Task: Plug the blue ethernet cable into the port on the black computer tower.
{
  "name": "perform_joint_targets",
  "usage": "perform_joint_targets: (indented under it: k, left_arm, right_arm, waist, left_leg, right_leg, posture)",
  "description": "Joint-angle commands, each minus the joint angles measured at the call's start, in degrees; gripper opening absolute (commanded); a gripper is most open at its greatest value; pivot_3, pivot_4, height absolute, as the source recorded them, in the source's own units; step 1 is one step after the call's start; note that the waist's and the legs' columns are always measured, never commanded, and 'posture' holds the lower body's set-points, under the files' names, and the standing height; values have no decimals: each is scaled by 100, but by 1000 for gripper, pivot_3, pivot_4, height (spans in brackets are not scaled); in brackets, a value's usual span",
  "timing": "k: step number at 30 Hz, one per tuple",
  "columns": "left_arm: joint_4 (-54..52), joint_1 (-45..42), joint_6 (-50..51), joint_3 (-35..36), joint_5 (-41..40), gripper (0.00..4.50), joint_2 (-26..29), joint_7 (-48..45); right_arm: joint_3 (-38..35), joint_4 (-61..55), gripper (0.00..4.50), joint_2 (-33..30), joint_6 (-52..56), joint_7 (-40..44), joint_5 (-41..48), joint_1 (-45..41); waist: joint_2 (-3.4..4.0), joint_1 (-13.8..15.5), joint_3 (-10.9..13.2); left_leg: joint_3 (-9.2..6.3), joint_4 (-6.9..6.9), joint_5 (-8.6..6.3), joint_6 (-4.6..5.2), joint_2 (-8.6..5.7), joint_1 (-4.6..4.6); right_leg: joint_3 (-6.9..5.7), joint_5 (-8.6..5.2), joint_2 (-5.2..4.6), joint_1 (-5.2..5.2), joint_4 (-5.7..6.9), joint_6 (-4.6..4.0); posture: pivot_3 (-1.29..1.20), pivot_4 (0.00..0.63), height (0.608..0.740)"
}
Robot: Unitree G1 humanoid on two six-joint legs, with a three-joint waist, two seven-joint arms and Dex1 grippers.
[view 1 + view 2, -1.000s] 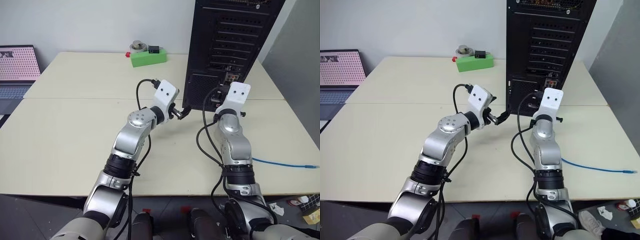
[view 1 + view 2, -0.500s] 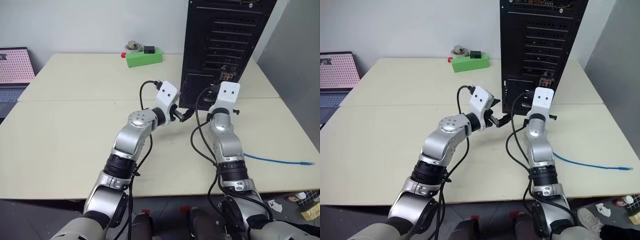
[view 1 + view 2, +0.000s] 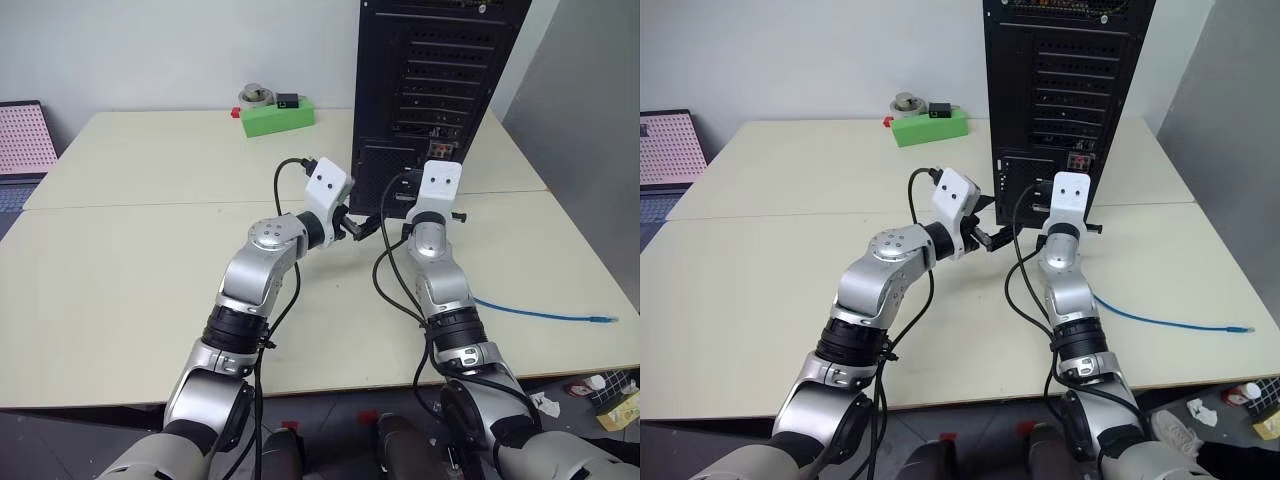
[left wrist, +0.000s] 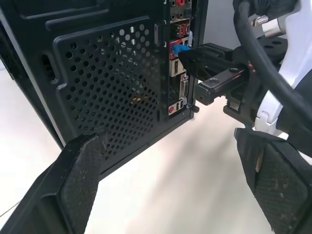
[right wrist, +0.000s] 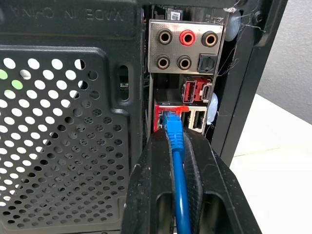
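Right gripper [image 5: 178, 146] pinched shut on blue ethernet cable [image 5: 179, 180], plug tip at the red-framed port on the black computer tower [image 5: 63, 97], below the audio jacks. Left gripper [image 4: 175, 161] spread wide, holding nothing, facing the tower's mesh vent. Tower upright at the tabletop's [image 3: 130, 270] far edge; cable's tail trails toward the right edge.

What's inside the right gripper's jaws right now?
The blue ethernet cable, pinched in the right gripper, its plug at the black computer tower sockets. Whether it is seated is hidden.
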Motion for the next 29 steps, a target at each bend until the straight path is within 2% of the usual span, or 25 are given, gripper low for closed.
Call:
perform_joint_targets:
  k: [1, 2, 3, 9, 14, 17, 21, 26, 29]
  left_arm:
    - [-58, -139, -100, 74, -29, 4396, 57, -5]
    - [-28, -147, -117, 78, -14, 4396, 69, -3]
    - [-3, -157, -133, 80, -2, 4396, 79, -2]
    - [160, -213, -178, 139, 56, 4396, 160, 68]
    - [248, -193, -343, 88, 159, 4396, 438, -102]
    - [256, -136, -472, 96, 171, 4396, 670, -283]
    - [318, -98, -563, 217, 20, 4396, 936, -602]
    - [351, -31, -703, 285, -147, 4396, 1267, -1101]
    - [341, 60, -853, 362, -284, 4396, 1406, -1436]
  right_arm:
    - [-49, -467, 356, -22, -76, 431, 274, -156]
    - [-68, -559, 708, -30, -8, 470, 309, -86]
    - [-77, -659, 757, -43, 61, 505, 327, -16]
    - [-76, -1531, 1828, -56, 600, 747, 375, 495]
    - [295, -3431, 3028, -116, 1535, 1254, 425, 1559]
    - [289, -4428, 3677, -397, 2049, 1691, 602, 2004]
    - [-186, -5110, 4382, -1016, 2689, 2437, 1174, 2186]
    - [-772, -5339, 4382, -1857, 2974, 3211, 1758, 2230]
    - [-915, -5294, 4382, -2153, 2991, 3509, 1972, 2250]
  waist:
    - [0, -2, 0]
    - [0, -2, 0]
    - [0, 0, 0]
    - [0, 50, 0]
    - [0, 89, 0]
    - [1, 99, 0]
    - [0, 144, 0]
    - [0, 190, 0]
    - [0, 190, 0]
  left_leg:
    - [0, 0, 0, 0, 0, 0]
    - [0, 0, 0, 0, 0, 1]
    - [0, 0, 0, 0, 1, 2]
    - [-2, -6, 0, 0, 2, -4]
    - [-2, -7, 0, 0, 1, -8]
    - [-2, -6, -1, 0, 2, -5]
    - [-3, -4, 0, -1, 2, -5]
    - [-3, -4, 0, 0, 2, -5]
    - [-2, -4, -1, 0, 2, -6]
  right_leg:
    - [1, 0, 0, 0, 0, 0]
    - [1, 0, 1, 0, 1, 0]
    - [1, 0, 1, 0, 2, 0]
    - [-2, -1, 1, 1, -7, -2]
    - [-4, -1, -1, -1, -9, -2]
    - [-3, -2, 1, -1, -8, -1]
    - [-6, -4, 0, 0, -7, 3]
    - [-7, -7, 0, 1, -10, 7]
    - [-6, -7, 0, 2, -12, 7]
  posture:
    - [0, 150, 740]
    - [0, 150, 740]
    - [0, 150, 740]
    - [0, 150, 740]
    - [0, 150, 740]
    - [0, 150, 740]
    - [0, 150, 740]
    - [0, 150, 740]
    - [0, 150, 740]
